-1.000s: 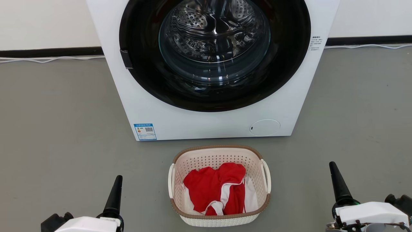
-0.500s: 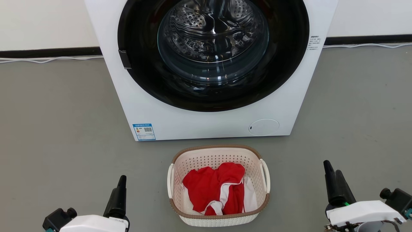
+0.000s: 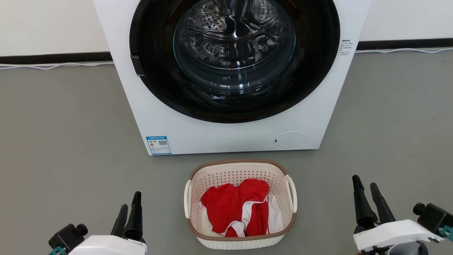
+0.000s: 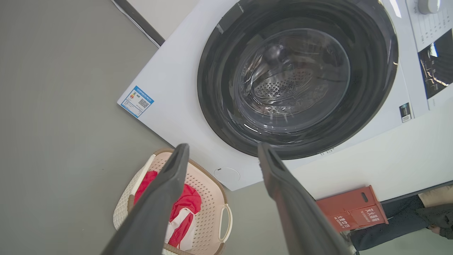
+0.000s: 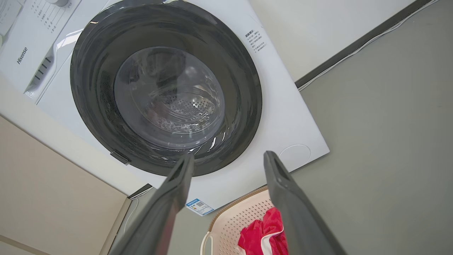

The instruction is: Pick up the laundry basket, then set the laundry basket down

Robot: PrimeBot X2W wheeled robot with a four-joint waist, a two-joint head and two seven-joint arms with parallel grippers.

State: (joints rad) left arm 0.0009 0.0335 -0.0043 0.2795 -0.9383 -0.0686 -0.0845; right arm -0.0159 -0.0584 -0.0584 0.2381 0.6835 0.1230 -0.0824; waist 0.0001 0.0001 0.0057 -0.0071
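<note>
Left hand [image 3: 130, 199] and right hand [image 3: 363, 181] are now rolled, wide, empty; cream perforated plastic laundry basket [image 3: 233, 175] between them is left untouched.

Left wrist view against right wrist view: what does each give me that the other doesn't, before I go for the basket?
Left wrist adds a red box by the wall and part of a person in dark clothing beside it. Right wrist adds the Hisense lettering on the washing machine and a beige panel beside it. Shared: the washing machine, its round glass door, and the laundry basket holding red clothing.
</note>
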